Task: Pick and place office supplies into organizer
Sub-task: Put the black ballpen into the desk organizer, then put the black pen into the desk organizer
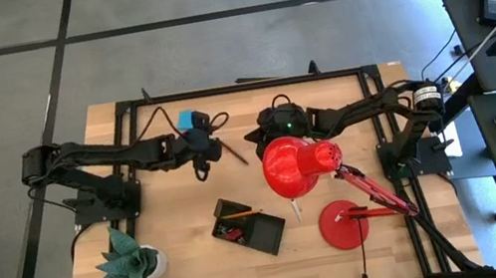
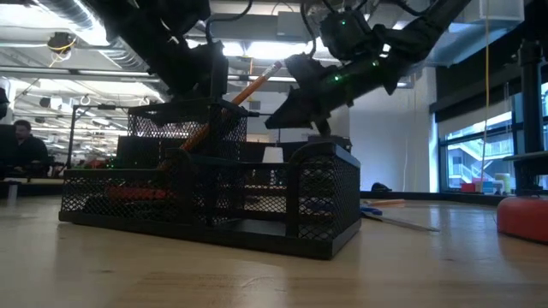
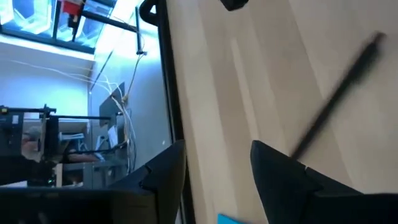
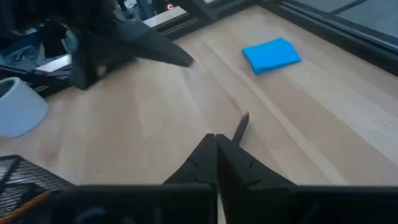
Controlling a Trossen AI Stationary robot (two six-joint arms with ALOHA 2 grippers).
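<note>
Top-down and wrist views, far side of the table. A thin black pen (image 1: 234,150) lies flat on the wood between the two grippers, its long axis running obliquely from the left gripper (image 1: 209,152) toward the right gripper (image 1: 256,139). The left gripper's fingers stand apart with nothing between them; in its wrist view the pen (image 3: 339,93) lies ahead and off to one side of the gap. The right gripper (image 4: 217,144) has its fingers pressed shut, empty, the near end of the pen (image 4: 240,127) just beyond their tips. Both are near the pen; the left, being open, is judged better placed. A blue sticky-note pad (image 1: 186,120) lies just beyond the left gripper. The black mesh organizer (image 1: 248,225), well apart toward the table's front, already holds a pencil (image 1: 241,216). The red lamp shade (image 1: 299,165) hides the table beneath it; the organizer's other contents cannot be made out
</note>
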